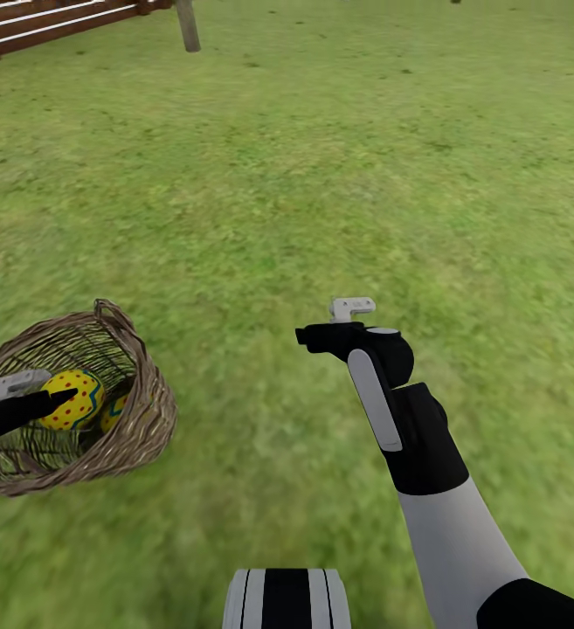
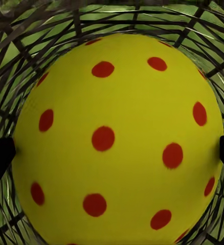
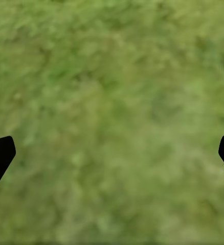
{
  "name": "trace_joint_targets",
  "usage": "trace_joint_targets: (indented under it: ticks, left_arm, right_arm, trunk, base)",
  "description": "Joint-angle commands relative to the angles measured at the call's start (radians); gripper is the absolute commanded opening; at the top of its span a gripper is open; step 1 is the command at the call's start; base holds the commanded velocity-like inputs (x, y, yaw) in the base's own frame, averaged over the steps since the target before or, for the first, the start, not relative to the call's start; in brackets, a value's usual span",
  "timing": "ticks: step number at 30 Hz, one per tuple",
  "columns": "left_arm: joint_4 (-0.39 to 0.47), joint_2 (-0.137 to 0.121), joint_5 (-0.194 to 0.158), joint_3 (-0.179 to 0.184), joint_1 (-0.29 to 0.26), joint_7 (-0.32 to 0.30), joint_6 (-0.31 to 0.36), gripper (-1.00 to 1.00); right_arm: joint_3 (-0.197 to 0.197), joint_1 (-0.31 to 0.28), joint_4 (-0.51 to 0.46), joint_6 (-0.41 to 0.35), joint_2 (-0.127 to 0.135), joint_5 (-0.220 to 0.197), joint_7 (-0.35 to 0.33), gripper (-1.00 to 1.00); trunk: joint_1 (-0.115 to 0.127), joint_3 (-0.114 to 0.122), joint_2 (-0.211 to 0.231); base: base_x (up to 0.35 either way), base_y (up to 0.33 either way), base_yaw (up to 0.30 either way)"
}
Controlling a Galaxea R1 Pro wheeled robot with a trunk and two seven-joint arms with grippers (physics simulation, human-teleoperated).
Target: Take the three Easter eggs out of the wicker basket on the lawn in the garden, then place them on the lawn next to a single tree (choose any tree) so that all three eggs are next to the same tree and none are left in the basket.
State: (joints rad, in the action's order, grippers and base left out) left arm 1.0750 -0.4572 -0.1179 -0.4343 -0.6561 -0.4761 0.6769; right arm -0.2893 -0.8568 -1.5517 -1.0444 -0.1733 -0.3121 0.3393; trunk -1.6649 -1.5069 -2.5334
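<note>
a yellow easter egg (image 2: pixel 114 138) lies inside the wicker basket (image 1: pixel 138 428), a second egg (image 1: pixel 114 411) just beside it. the left end effector (image 2: pixel 112 153) straddles the first egg, whether gripping cannot be told. the right end effector (image 3: pixel 112 153) hangs wide over the lawn (image 1: pixel 321 175) near the basket. a loose pinch could let the egg slip, or snagged weave could tip the basket.

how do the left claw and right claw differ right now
The left claw reaches inside the wicker basket, its fingers either side of an Easter egg; the right claw hangs over bare lawn with nothing between its fingers. Both have black fingertips spread wide.
</note>
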Motion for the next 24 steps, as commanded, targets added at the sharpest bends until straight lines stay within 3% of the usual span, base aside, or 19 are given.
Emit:
trace_joint_targets:
  ticks: [1, 24]
  left_arm:
    - [0.0, 0.0, -0.009, -0.001, 0.0, 0.001, 0.009, -1.0]
    - [-0.004, -0.002, -0.003, 0.0, -0.001, 0.004, 0.02, -1.0]
  right_arm:
    - [-0.001, -0.001, -0.001, -0.003, 0.0, -0.01, 0.01, 1.0]
    - [-0.001, -0.001, 0.005, -0.003, -0.001, -0.01, 0.01, 1.0]
  trunk:
    - [0.001, 0.003, 0.0]
    - [0.011, 0.092, 0.005]
  base:
    - [0.0, 0.0, 0.0]
    - [0.0, 0.0, 0.0]
